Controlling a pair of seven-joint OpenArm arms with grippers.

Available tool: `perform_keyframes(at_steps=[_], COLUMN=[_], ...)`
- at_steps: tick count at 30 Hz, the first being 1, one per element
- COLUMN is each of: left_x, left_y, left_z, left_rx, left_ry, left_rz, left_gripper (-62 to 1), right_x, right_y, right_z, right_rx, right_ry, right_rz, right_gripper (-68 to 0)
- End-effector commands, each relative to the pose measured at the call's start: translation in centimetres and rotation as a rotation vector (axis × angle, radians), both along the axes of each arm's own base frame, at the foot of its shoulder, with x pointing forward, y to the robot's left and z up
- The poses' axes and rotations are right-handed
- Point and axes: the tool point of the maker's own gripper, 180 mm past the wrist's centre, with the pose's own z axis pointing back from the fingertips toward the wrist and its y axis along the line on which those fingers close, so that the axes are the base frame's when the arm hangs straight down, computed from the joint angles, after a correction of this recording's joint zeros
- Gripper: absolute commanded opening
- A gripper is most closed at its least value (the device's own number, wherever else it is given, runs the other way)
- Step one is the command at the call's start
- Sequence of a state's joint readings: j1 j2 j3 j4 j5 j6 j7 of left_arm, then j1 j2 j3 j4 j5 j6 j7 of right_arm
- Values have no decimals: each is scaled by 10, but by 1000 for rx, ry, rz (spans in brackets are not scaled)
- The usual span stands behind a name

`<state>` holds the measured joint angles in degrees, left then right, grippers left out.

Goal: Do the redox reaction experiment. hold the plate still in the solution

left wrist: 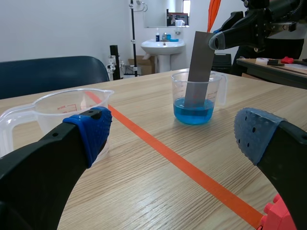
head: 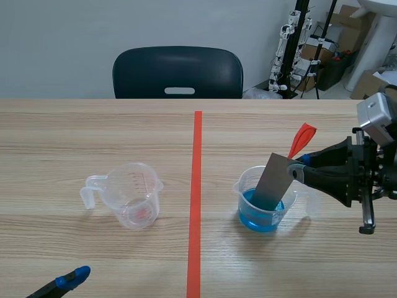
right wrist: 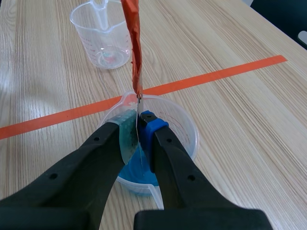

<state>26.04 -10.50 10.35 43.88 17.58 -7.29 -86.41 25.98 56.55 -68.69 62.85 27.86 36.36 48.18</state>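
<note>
Grey metal forms the plate (head: 273, 180), a flat rectangular sheet that stands tilted in a clear plastic measuring cup (head: 247, 197) on the table (head: 93, 136), to the right of the orange-red tape line (head: 196, 198). The plate's lower end sits down in the blue liquid (head: 263, 220) that fills roughly the bottom third of the cup. Its upper end leans out over the rim toward the right arm. Whether the lower edge touches the cup's bottom cannot be told.

The right hand (right wrist: 138, 122) comes in from the right, level with the plate's top. It is closed on the plate, pinching the upper corner between its two pads with one finger on each face. An orange-red strip (head: 302, 138) rises from the plate's top edge, just past the fingertips, and sticks up above the hand.

Across the tape line, well apart from the measuring cup, an empty cup (head: 133, 198) of the same clear plastic stands upright. It has red measuring marks on its wall, and its handle points away from the line.

The left hand (left wrist: 172, 136) sits low near the robot's edge of the table, on the empty cup's side. Its fingers are spread wide with nothing between them, and the blue dotted pads face each other across the gap. From its own camera the empty cup is just ahead of one finger, and the measuring cup with the plate is farther off.

A dark chair (head: 178, 72) stands behind the far side of the table.
</note>
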Motion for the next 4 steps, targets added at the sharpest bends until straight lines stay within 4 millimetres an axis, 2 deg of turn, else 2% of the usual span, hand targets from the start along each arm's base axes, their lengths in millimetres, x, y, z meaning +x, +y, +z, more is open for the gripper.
perform_keyframes(at_steps=[1,4], left_x=[-1,-1], left_y=[1,1], left_z=[7,7], left_rx=[-14,-14], left_ry=[-26,-26], left_rz=[3,3], left_gripper=[-73,-73], right_x=[8,8], right_y=[-1,-1], right_z=[15,15], right_rx=[35,35], right_ry=[-34,-34], right_rz=[-12,-12], right_gripper=[-669,-669])
